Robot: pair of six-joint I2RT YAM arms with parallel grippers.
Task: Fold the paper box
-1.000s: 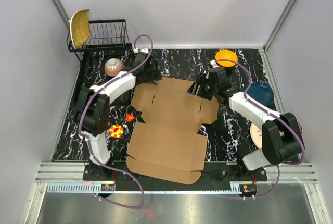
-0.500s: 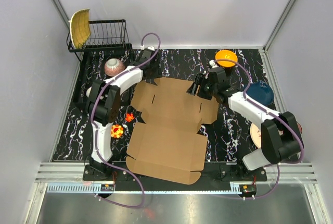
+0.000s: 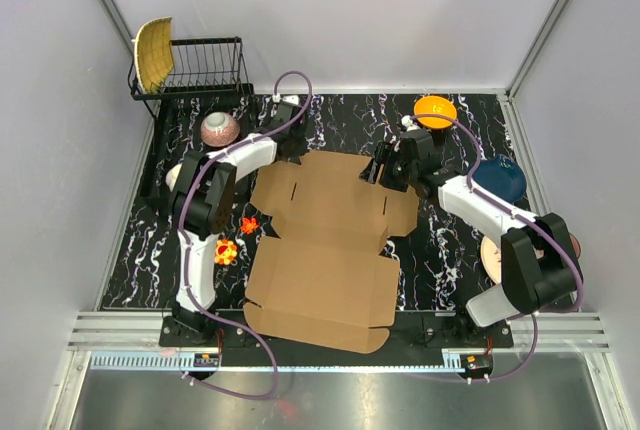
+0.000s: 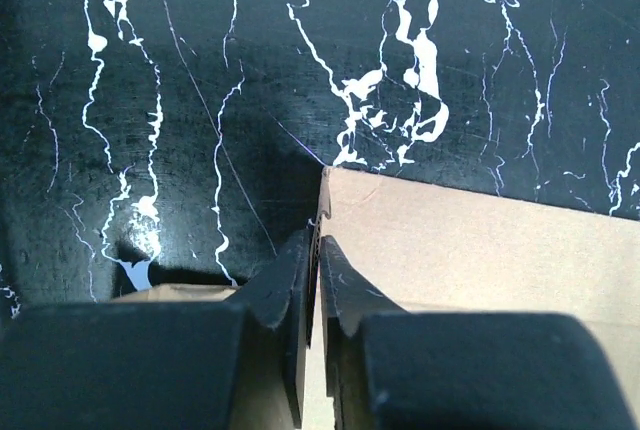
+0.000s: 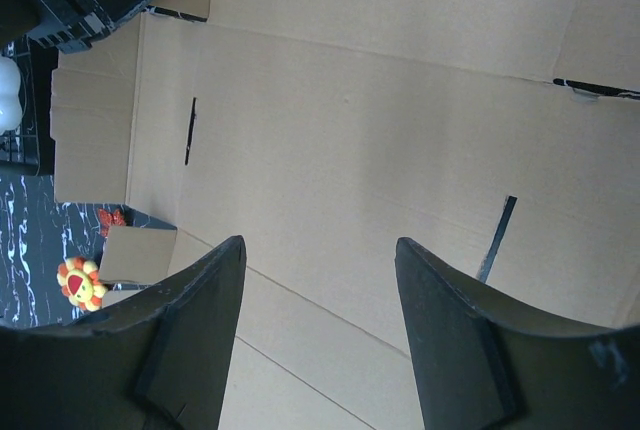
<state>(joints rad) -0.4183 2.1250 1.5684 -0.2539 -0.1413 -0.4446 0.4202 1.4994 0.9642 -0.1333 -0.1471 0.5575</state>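
Observation:
The paper box (image 3: 325, 250) lies unfolded and flat in the middle of the table, brown cardboard with creases and slots. My left gripper (image 3: 297, 143) is at its far left corner. In the left wrist view the fingers (image 4: 290, 280) are shut on the thin edge of the cardboard (image 4: 480, 240), near its corner. My right gripper (image 3: 383, 163) hovers over the box's far right part. In the right wrist view it (image 5: 318, 250) stands open above the flat cardboard (image 5: 380, 100), with nothing between the fingers.
A black dish rack (image 3: 205, 65) holding a yellow dish (image 3: 154, 52) stands at the back left, with a pink bowl (image 3: 219, 128) before it. An orange bowl (image 3: 435, 110), a dark blue bowl (image 3: 498, 178) and a pink plate (image 3: 490, 255) sit at the right. Two small toys (image 3: 224, 251) lie left of the box.
My left gripper has gone from open to shut on the box's far left edge, and its arm has swung in closer to the box. The right arm has not moved.

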